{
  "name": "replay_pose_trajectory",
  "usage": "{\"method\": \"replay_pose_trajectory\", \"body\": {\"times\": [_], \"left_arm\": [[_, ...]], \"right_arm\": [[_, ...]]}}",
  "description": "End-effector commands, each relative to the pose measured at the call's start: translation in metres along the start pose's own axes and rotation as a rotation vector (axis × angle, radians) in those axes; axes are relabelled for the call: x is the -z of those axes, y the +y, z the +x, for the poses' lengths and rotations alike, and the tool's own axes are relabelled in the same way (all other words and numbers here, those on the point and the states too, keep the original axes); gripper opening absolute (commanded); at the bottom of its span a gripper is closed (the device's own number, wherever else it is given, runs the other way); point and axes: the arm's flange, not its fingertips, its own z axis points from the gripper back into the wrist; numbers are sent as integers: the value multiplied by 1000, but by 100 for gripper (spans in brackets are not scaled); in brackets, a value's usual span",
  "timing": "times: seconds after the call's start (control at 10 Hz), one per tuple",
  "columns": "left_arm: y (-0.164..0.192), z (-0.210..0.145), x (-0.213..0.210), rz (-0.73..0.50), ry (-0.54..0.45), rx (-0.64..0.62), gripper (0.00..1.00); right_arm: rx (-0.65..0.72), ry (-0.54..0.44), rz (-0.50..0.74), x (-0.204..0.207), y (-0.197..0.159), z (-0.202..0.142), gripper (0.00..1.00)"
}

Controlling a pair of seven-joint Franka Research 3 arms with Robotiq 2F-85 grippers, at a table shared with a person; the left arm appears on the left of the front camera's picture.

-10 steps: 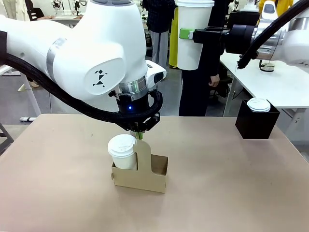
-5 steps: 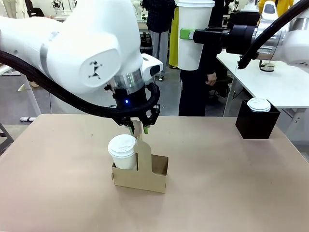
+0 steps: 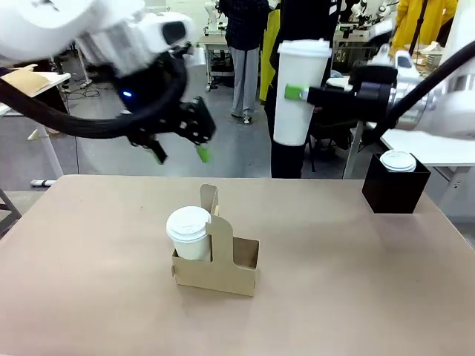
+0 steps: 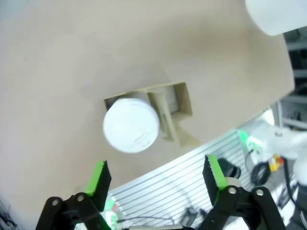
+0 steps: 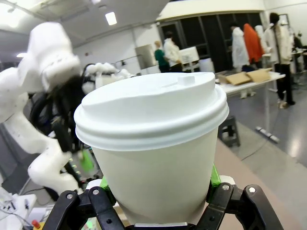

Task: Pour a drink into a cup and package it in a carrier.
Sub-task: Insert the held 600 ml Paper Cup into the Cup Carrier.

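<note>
Front view: a short white paper cup with a white lid (image 3: 188, 231) stands in the picture-left pocket of the small brown cardboard carrier (image 3: 223, 271), near the middle of the tan table (image 3: 82, 297). The pocket beside it is empty, and the upright handle tab (image 3: 210, 202) rises between the two.

A second ago the left gripper (image 3: 180, 154) hung low over that tab, its jaws nearly together. It has since risen up and away toward the robot's left and now hangs well clear of the carrier, its green-padded fingers (image 3: 202, 153) spread wide with nothing between them. The left wrist view looks down past those open fingers (image 4: 100, 176) onto the cup's lid (image 4: 131, 125) and the carrier (image 4: 178, 101) far below. Cup and carrier sit where they were.

On the other side, the right gripper (image 3: 297, 93) is clamped on a second lidded white paper cup (image 3: 300, 96), held upright high above the table's far edge. The right wrist view shows the cup (image 5: 153, 143) seated between the jaws.

At the far right a black box (image 3: 393, 191) holds another lidded cup (image 3: 398, 161).

With the left arm out of the way, the free pocket looks ready to take the raised cup.
</note>
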Motion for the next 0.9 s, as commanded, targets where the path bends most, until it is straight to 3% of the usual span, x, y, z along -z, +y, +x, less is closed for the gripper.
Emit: {"method": "replay_pose_trajectory", "body": {"times": [0.0, 0.2, 0.4, 0.5, 0.6, 0.8], "left_arm": [[39, -19, -6, -39, 29, 153, 100], [83, -39, -9, -52, 5, 296, 100], [118, -44, -1, -54, -76, 310, 100], [117, -46, 5, -3, -121, 225, 100], [106, -39, -9, -42, -14, 298, 100], [106, -39, -9, -42, -14, 298, 100]], "right_arm": [[2, 20, 90, -1, 4, -31, 80], [-10, 64, 143, 8, 18, -78, 80], [-14, 57, 172, 9, 22, -91, 80], [18, 67, 130, 10, 19, -90, 80], [18, 67, 130, 10, 19, -90, 80], [18, 67, 130, 10, 19, -90, 80]]}}
